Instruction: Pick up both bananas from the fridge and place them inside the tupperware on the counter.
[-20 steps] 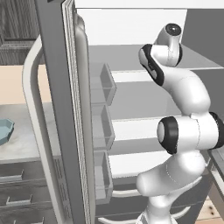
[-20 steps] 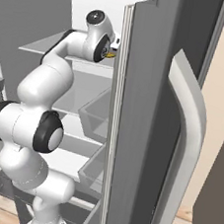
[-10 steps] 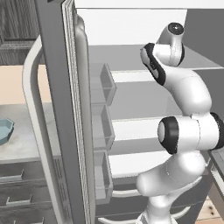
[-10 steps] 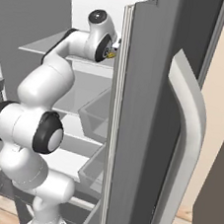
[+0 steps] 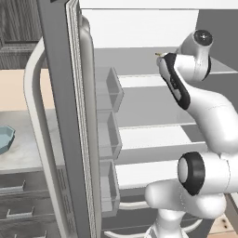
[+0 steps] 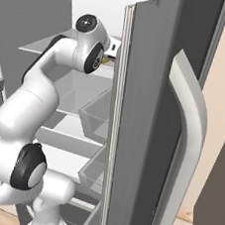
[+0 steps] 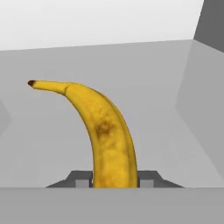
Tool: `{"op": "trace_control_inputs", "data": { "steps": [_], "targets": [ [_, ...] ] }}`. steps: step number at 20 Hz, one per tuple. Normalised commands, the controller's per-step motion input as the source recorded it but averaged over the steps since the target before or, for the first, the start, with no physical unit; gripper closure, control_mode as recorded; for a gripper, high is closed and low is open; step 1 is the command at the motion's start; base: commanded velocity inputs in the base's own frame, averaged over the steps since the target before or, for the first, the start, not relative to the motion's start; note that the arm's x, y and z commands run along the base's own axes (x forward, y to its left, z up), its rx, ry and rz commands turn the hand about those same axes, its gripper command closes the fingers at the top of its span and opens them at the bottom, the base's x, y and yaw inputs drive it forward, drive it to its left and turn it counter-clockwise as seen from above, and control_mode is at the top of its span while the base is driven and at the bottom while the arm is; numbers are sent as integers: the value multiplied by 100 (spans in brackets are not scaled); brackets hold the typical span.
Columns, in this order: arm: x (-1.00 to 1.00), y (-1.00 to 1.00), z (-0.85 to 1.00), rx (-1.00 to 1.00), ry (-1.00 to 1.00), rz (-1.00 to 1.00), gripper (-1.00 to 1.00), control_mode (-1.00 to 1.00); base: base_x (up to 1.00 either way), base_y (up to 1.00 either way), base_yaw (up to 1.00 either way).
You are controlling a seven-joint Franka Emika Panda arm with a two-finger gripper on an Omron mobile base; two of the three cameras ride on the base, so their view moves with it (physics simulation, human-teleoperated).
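In the hand view one yellow banana [image 7: 107, 131] with a dark tip curves up and to the left from between my fingertips [image 7: 148, 179]. My gripper [image 7: 114, 180] is shut on its lower end. The arm reaches onto the top grey shelf [image 5: 139, 80] of the open fridge [image 5: 60, 116]. A sliver of yellow banana [image 6: 107, 60] shows beside the hand at the door's edge. The light blue tupperware [image 5: 4, 138] sits on the marbled counter [image 5: 25, 151] far left, beyond the fridge door.
The open left fridge door with its clear bins [image 5: 109, 135] stands between the arm and the counter. The right door and its curved handle [image 6: 185, 143] close in the other side. Lower shelves [image 5: 148, 137] lie under the arm.
My jaws have closed on the banana. The hand has shifted slightly at the top shelf.
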Motion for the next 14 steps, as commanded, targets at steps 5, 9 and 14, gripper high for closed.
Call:
{"op": "trace_control_inputs", "data": {
  "steps": [5, 9, 14],
  "targets": [
    [-88, 6, 26, 0, 0, 0, 100, -100, 0, 0, 0],
    [-81, 6, 36, 0, 0, 0, 100, -100, 0, 0, 0],
    [-90, 7, 24, 0, 0, 0, 100, -100, 0, 0, 0]
  ]
}}
